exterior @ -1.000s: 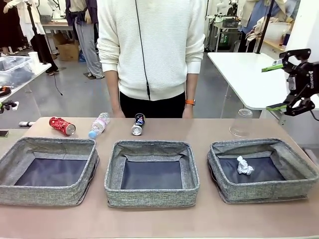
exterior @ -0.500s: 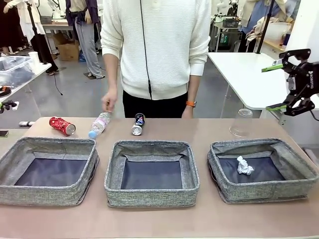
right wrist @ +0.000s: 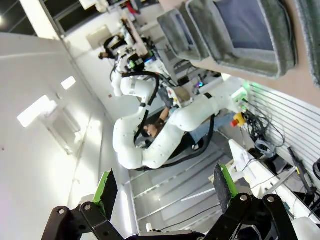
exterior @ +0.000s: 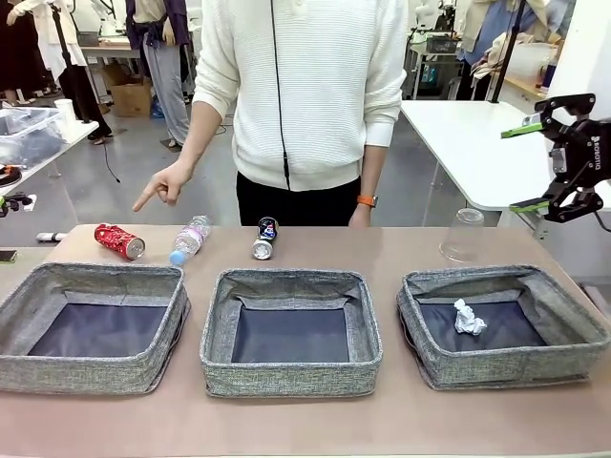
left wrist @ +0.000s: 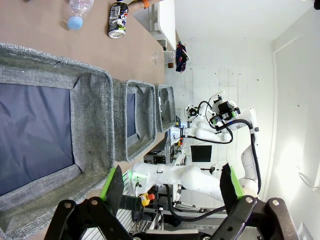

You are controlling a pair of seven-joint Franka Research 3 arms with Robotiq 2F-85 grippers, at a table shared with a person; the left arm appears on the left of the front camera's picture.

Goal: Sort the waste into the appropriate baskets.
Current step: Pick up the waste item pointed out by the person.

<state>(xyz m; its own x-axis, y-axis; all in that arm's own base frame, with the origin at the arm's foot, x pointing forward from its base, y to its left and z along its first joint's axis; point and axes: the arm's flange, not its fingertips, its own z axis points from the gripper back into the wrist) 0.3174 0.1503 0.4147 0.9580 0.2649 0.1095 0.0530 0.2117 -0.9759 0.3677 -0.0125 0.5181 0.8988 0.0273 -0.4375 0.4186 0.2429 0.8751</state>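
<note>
Three grey baskets stand in a row: left (exterior: 86,374), middle (exterior: 291,378), right (exterior: 506,368). A crumpled paper ball (exterior: 468,318) lies in the right basket. Behind them on the table lie a red can (exterior: 119,241), a blue-capped bottle (exterior: 189,239) and a dark can (exterior: 264,238); a clear cup (exterior: 463,235) stands upside down. My right gripper (exterior: 511,169) hangs open, high beyond the right table edge. My left gripper (left wrist: 171,182) is open beyond the left table edge, holding nothing. The right wrist view shows my right gripper (right wrist: 163,187) open and empty.
A person stands at the far side; one hand (exterior: 164,186) points a finger down-left above the red can and bottle. A white table (exterior: 477,143) stands behind at the right. The strip of table in front of the baskets is bare.
The person's hand rose from behind the table edge, moved left and now points a finger toward the red can. Neither arm nor any waste item has moved.
</note>
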